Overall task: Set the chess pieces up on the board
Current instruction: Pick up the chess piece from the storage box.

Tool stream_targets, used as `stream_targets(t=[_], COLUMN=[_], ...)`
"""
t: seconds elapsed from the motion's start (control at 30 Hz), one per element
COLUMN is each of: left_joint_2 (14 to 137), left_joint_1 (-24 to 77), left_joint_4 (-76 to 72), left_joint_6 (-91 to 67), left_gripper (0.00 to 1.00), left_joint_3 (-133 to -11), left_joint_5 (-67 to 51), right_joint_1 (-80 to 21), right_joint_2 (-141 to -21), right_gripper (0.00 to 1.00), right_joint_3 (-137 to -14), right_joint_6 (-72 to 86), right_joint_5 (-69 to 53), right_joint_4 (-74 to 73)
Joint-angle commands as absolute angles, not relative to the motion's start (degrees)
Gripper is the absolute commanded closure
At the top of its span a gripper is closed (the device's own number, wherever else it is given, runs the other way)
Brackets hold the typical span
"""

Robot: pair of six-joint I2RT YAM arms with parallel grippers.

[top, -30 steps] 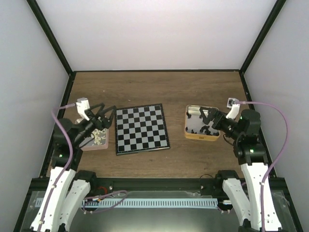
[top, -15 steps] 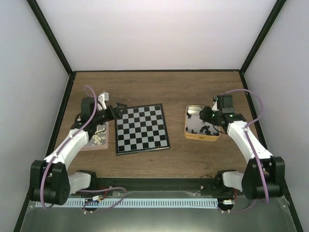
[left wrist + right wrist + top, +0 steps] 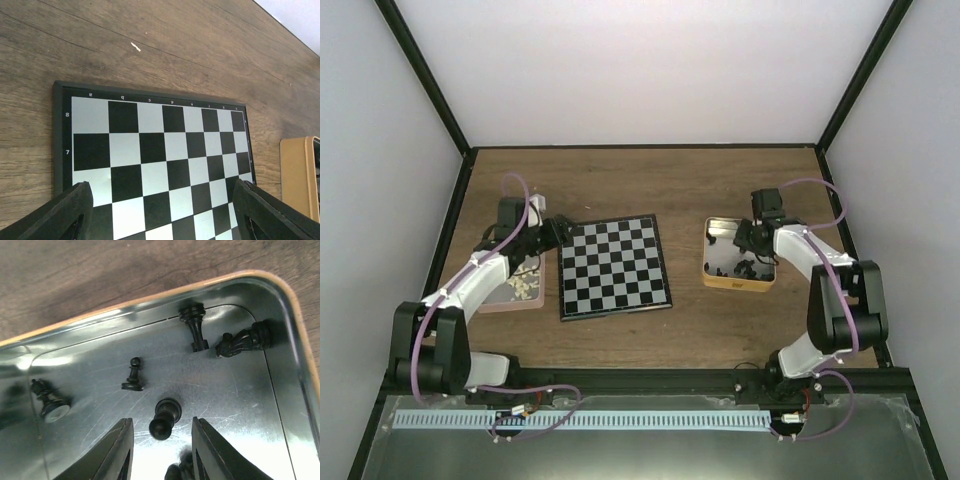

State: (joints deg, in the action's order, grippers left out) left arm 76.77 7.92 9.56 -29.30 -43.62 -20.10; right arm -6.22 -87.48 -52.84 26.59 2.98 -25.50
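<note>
The board is seen bare, no piece yet set. The black chess pieces are gathered in the tin at right, one flanked, untouched, by the part-spread right gripper; the left gripper is held wide apart over the board's far left corner.

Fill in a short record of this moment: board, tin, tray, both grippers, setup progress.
board: lies flat, no pieces on it
tin: right of the board, holds black chess pieces
pink tray: left of the board, small pale items inside, too small to identify
left gripper: open, empty, above the board's left side
right gripper: down in the tin, jaws open either side of a standing piece, not touching it
progress: no piece set on the board yet
</note>
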Motion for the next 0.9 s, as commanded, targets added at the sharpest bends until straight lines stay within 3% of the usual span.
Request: stream_targets(t=[0.0,0.37,0.87], left_joint_2=[75.25,74.21,69.82], left_joint_1=[8.16,8.14,8.17], left_joint_4=[10.72,11.72,17.13], left_joint_6=[-27.83,-27.09,-23.84], left_gripper=[0.21,0.21,0.21], left_joint_3=[-44.94,-45.48,-50.78], left_joint_5=[-18.94,-18.9,-16.03], right_joint_1=[-6.77,-7.3,-14.98], right_joint_2=[-90.74,-93.16,-79.99], right_gripper=[0.67,0.96,0.99], right_joint_3=[-55.99,-56.43,-60.7], right_joint_6=[25.52,24.44,25.93], right_joint_5=[4.48,6.68,7.53], right_joint_4=[-23.93,-24.0,-30.06])
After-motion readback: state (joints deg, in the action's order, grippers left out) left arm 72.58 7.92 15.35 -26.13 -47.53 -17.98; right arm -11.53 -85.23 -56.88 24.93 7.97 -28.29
